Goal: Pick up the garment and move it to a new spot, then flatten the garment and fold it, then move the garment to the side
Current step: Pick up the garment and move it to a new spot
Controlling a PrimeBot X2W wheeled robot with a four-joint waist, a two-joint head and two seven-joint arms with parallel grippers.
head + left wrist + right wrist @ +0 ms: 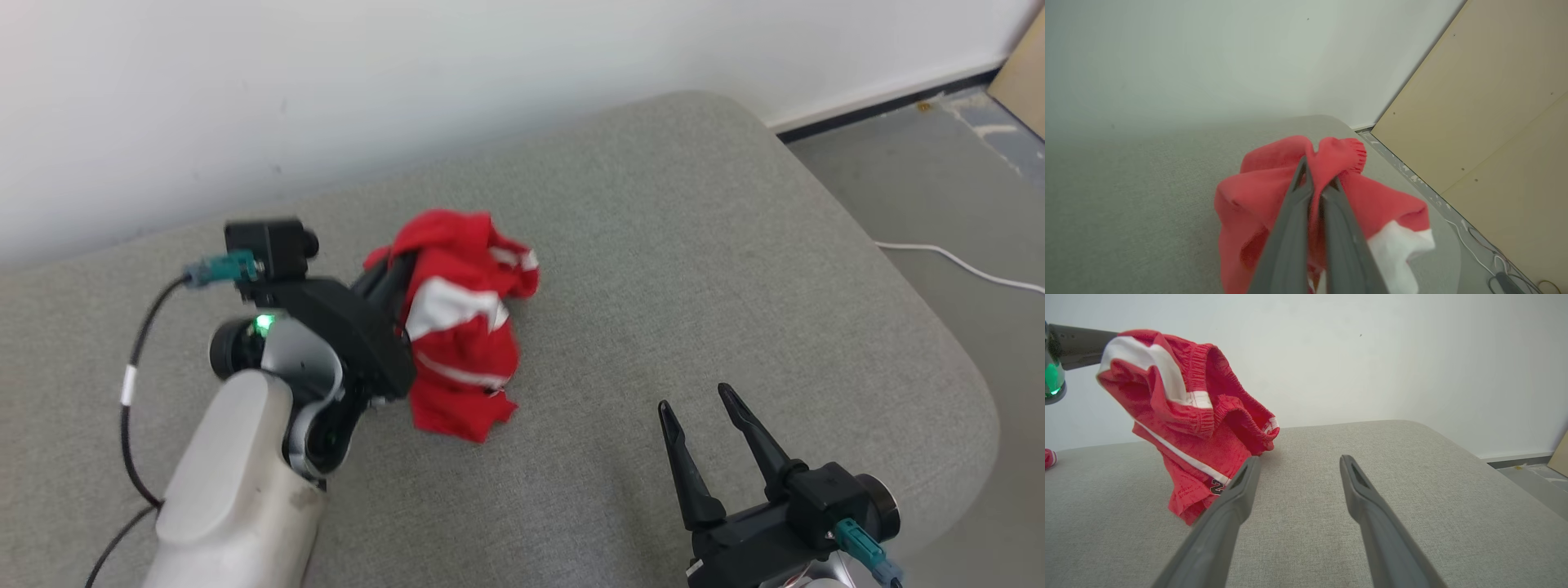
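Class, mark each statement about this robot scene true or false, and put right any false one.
1. The left gripper is shut on the red shorts. True.
2. The right gripper is shut too. False: its jaws stand open, holding nothing.
3. The shorts lie flat and folded. False: they hang bunched from the left gripper over the grey cushion.
4. A white cable lies on the floor to the cushion's right. True.
5. The shorts carry blue bands. False: their stripes are white.
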